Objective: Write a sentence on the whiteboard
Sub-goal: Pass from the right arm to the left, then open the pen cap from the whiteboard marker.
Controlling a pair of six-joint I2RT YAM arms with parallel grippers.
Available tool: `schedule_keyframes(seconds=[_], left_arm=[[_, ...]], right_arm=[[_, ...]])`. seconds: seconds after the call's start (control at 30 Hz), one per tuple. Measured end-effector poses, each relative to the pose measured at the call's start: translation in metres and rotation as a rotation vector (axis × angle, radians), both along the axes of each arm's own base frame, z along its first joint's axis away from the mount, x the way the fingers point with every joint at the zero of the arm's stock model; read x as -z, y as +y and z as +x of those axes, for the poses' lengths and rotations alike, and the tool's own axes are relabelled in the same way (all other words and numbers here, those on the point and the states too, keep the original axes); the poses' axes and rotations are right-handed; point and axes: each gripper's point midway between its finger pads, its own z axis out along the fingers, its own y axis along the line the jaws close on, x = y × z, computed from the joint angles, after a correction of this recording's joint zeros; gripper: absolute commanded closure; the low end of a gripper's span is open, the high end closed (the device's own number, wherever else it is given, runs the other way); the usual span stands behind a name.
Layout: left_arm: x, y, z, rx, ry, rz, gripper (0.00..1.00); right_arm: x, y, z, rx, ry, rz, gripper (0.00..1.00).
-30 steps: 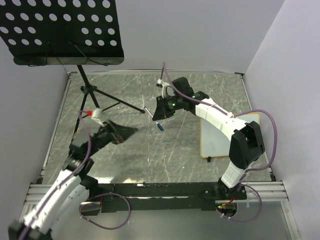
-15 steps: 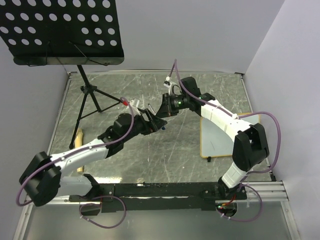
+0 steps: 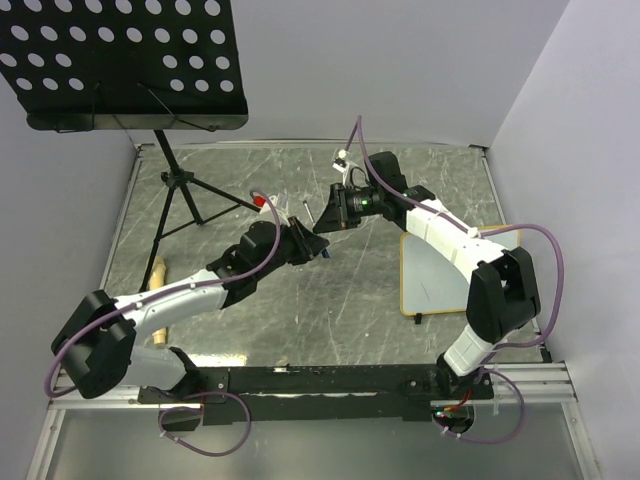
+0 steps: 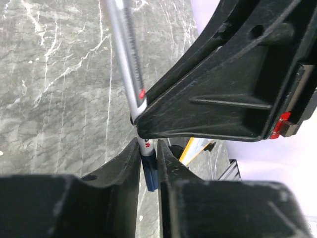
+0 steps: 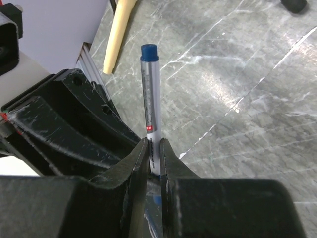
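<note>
From above, the two arms meet over the middle of the grey marbled table (image 3: 300, 320). The left gripper (image 3: 312, 247) and the right gripper (image 3: 322, 224) are closed up against each other, with a marker (image 3: 325, 256) running through both. Its thin silver barrel pokes out toward the back and its blue cap toward the front. The whiteboard (image 3: 435, 285) lies flat on the table at the right side, partly under the right forearm. Its face looks plain and its tan frame shows along the near edge. A black perforated music stand (image 3: 120, 60) stands at the back left, and a pale wooden stick (image 3: 156, 272) lies near the left edge.

The left wrist view shows the left fingers (image 4: 124, 168) clamped on the marker's blue cap end – one on each side, touching it. The silver barrel rises away past the black body of the right gripper, which sits right against it.

The right wrist view shows the right fingers (image 5: 133, 168) pinching the silver barrel. The marker stands up from them to a blue end – the left gripper's black body is just beside it, and the stick lies beyond.
</note>
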Motion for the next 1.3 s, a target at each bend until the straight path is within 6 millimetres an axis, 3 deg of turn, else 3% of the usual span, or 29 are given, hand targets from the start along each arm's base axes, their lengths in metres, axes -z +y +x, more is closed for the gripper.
schedule_keyframes(seconds=[0.13,0.23,0.27,0.37,0.47,0.67,0.8,1.0,1.3], left_arm=[[0.003,0.001,0.000,-0.001,0.006,0.009,0.96],[0.006,0.001,0.000,0.005,0.005,0.023,0.99],[0.008,0.002,-0.001,0.013,-0.002,0.041,0.99],[0.016,0.006,-0.009,0.065,-0.031,0.124,0.99],[0.020,0.010,-0.025,0.197,-0.109,0.232,0.99],[0.014,0.020,-0.062,0.567,-0.337,0.441,0.99],[0.004,0.020,-0.076,0.774,-0.467,0.520,0.99],[-0.004,0.014,-0.085,0.936,-0.546,0.542,0.99],[-0.005,0.012,-0.101,1.017,-0.546,0.486,0.99]], right_arm=[[0.002,-0.002,0.001,0.003,0.004,0.000,0.84],[0.003,-0.002,0.000,-0.002,0.006,0.002,0.50],[0.002,-0.002,-0.001,-0.009,0.001,0.004,0.29],[0.003,-0.006,-0.004,-0.044,-0.041,-0.007,0.01],[-0.006,-0.019,-0.010,-0.100,-0.140,-0.024,0.00],[-0.060,-0.058,-0.028,-0.282,-0.516,-0.031,0.00],[-0.080,-0.064,-0.067,-0.505,-0.708,0.018,0.01],[-0.067,-0.052,-0.119,-0.764,-0.725,0.126,0.04],[-0.050,-0.047,-0.136,-0.844,-0.667,0.180,0.18]])
